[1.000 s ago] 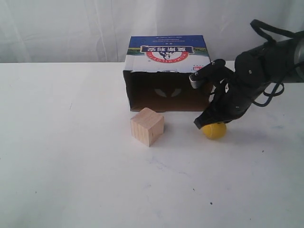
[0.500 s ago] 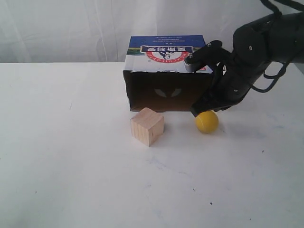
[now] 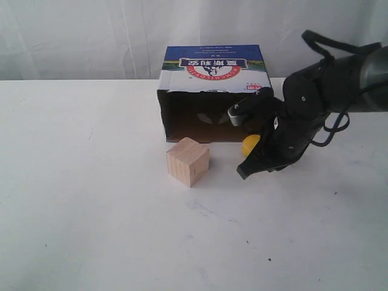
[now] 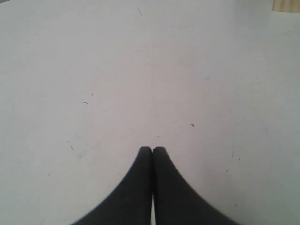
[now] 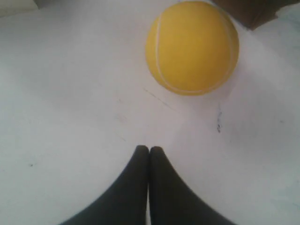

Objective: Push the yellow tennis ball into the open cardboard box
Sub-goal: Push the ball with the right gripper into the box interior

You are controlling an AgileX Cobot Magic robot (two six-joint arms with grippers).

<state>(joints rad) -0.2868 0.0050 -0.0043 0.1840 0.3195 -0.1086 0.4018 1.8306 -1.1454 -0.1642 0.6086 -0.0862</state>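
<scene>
The yellow tennis ball (image 3: 249,145) (image 5: 192,47) rests on the white table just in front of the right end of the open cardboard box (image 3: 212,91), mostly hidden behind my right arm in the exterior view. My right gripper (image 3: 244,171) (image 5: 149,149) is shut and empty, its tip low on the table a short way on the near side of the ball, not touching it. A brown box edge (image 5: 251,14) shows beyond the ball in the right wrist view. My left gripper (image 4: 152,150) is shut over bare table and is out of the exterior view.
A pale wooden cube (image 3: 188,160) stands in front of the box's opening, left of the ball; its corner (image 4: 286,4) shows in the left wrist view. The white table (image 3: 91,212) runs wide to the left and front. A white curtain hangs behind.
The ball has rolled from right of the box front toward the box's opening. My right gripper has shifted from beside and behind the ball to its near side.
</scene>
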